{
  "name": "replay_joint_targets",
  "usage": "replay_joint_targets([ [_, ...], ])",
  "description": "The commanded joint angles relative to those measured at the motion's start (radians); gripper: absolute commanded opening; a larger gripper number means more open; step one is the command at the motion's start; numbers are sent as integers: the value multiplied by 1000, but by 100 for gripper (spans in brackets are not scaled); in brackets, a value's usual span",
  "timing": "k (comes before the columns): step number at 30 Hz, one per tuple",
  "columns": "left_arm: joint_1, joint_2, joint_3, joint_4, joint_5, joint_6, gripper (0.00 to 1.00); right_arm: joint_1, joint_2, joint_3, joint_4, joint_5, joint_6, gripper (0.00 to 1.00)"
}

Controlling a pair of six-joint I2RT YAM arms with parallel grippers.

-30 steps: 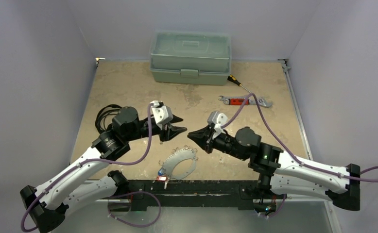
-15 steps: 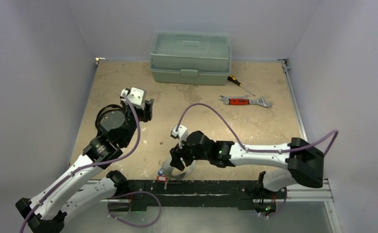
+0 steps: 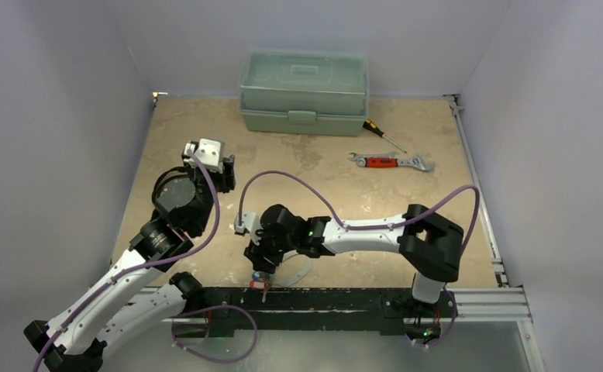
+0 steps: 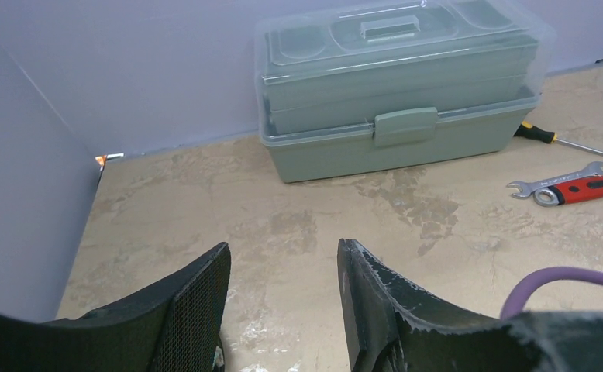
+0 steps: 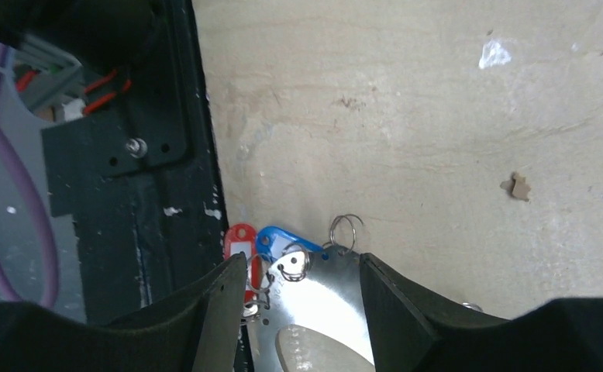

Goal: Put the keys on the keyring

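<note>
Silver and flat, the keyring (image 5: 325,302) lies at the counter's (image 3: 205,132) six o'clock edge, small rings (image 5: 346,230) along its rim, the keys (image 5: 279,239), tagged red and blue, at its eight o'clock end. My right pincer (image 5: 302,267) hangs spread astride it, I judge to pinch it; my left pincer (image 4: 283,256), spread too, hangs clear at nine o'clock.

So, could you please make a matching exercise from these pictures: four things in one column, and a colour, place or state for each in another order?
Things:
1. toolbox
2. wrench
3. left gripper
4. right gripper

Descriptions:
A. red handle
B. open over the keyring
C. pale green, at the far edge
D. open, pointing toward the toolbox

Pairs: 1-C; 2-A; 3-D; 4-B
</note>
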Motion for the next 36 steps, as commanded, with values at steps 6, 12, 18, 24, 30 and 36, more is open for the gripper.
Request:
replay_joint_targets([
  [6, 19, -9, 1, 10, -3, 24, 52, 4, 67, 59, -48, -27, -57, 46],
  [12, 25, -9, 1, 8, 4, 23, 51, 4, 91, 54, -37, -48, -53, 35],
  [18, 25, -3, 2, 7, 8, 24, 51, 4, 106, 59, -32, -70, -43, 35],
  [24, 28, 0, 2, 4, 11, 25, 51, 4, 119, 56, -30, -92, -36, 34],
  [30, 29, 3, 1, 4, 13, 25, 51, 4, 130, 59, -21, -128, -29, 28],
  [36, 30, 3, 1, 5, 13, 25, 51, 4, 148, 61, -16, -143, -30, 22],
])
